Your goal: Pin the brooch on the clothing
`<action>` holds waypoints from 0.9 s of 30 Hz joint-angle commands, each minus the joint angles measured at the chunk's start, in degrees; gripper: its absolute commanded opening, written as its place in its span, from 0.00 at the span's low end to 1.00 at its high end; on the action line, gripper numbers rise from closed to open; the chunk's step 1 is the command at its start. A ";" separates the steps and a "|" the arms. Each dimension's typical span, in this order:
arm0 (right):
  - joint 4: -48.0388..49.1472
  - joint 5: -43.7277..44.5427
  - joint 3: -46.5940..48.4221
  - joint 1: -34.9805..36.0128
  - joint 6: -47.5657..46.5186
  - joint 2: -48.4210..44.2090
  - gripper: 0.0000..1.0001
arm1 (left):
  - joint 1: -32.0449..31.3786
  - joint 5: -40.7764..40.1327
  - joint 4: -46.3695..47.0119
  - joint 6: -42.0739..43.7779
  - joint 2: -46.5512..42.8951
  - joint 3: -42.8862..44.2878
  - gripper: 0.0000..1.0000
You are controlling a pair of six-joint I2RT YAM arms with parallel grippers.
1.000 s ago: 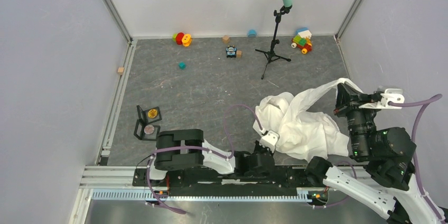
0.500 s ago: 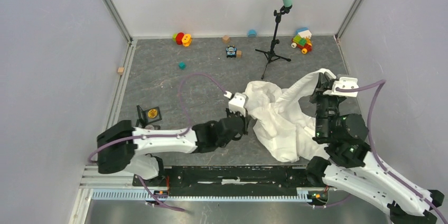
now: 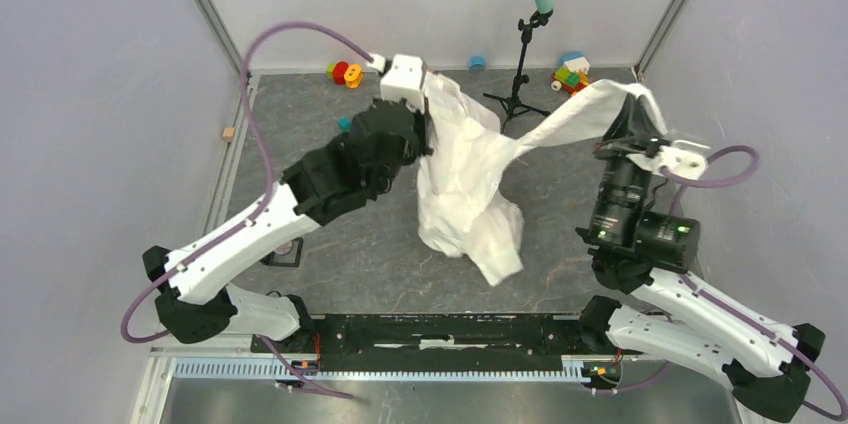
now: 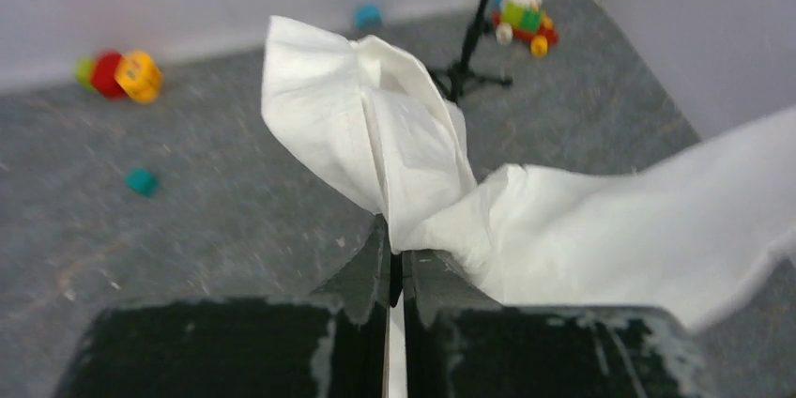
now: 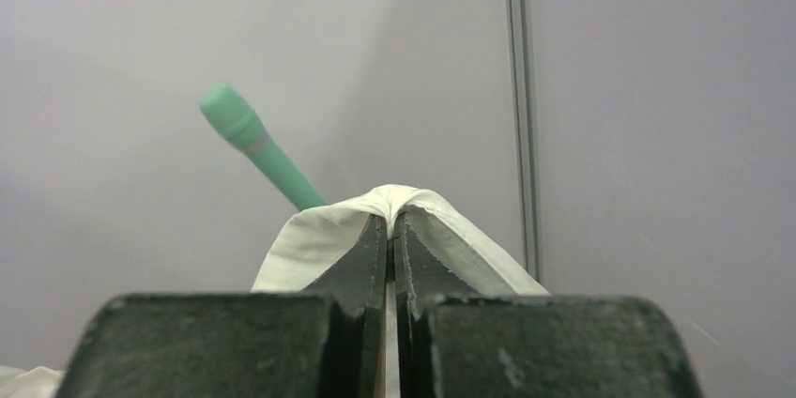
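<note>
One white shirt (image 3: 465, 179) hangs stretched between two claws. The left gripper (image 4: 395, 243) is clamped on a bunched fold, with cloth spreading ahead and to its right. The right gripper (image 5: 390, 224) pinches another edge, which drapes over its tips. One green microphone (image 5: 258, 149) shows beyond it. Folds hide the shirt's collar and pocket.

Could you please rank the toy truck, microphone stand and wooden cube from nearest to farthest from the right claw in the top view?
From the right claw:
1. Toy truck, back right corner.
2. Microphone stand, back centre.
3. Wooden cube, far left edge.
</note>
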 commanded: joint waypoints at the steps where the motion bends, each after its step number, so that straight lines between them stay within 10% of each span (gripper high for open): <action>1: 3.91 -8.49 11.92 0.10 -4.34 -0.48 0.00 | 0.23 -9.60 -12.18 10.35 2.06 18.62 0.02; 13: -19.54 -18.55 37.49 0.12 -0.23 -3.72 0.00 | 0.20 5.57 -21.79 14.07 4.10 51.27 0.02; 27: -25.27 -21.22 42.47 0.13 1.41 -5.23 0.00 | -0.04 18.70 -19.50 18.37 1.01 57.88 0.02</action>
